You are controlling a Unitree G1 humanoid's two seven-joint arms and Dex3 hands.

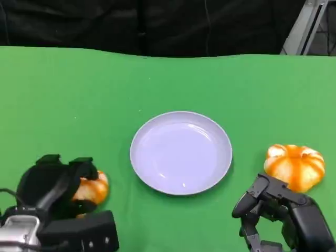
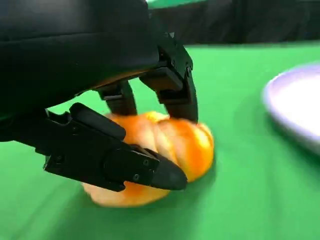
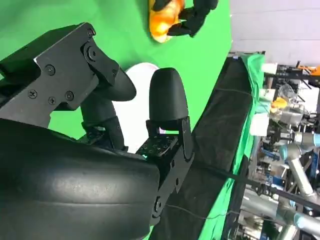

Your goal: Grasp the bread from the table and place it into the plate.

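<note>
Nearest the camera in the head view, the left hand (image 1: pixel 58 184) sits low at the left edge of the green table (image 1: pixel 105 94), its black fingers wrapped over an orange, ridged bread roll (image 1: pixel 93 189) that rests on the cloth. The left wrist view shows this grasp closely: the fingers (image 2: pixel 172 95) press down on the top of the bread roll (image 2: pixel 175 145) while the thumb crosses its near side, and the roll's underside touches the table. At the lower right, the right hand (image 1: pixel 278 210) hovers over the table with nothing in it, its fingers apart and slightly bent, as the right wrist view (image 3: pixel 150 115) confirms. Just beyond and beside that hand lies a second bread roll (image 1: pixel 295 165), orange with pale ridges, lying on the cloth, untouched by the fingers. Between the two hands and a little farther back stands the plate (image 1: pixel 181 152), round and pale lilac, with nothing on it; the left wrist view catches its rim (image 2: pixel 295 100) well apart from the held roll. Farther still, the green cloth runs to the table's far edge, behind which hangs a dark curtain (image 1: pixel 157 26), with a grey metal strut (image 1: pixel 304 26) at the upper right.
</note>
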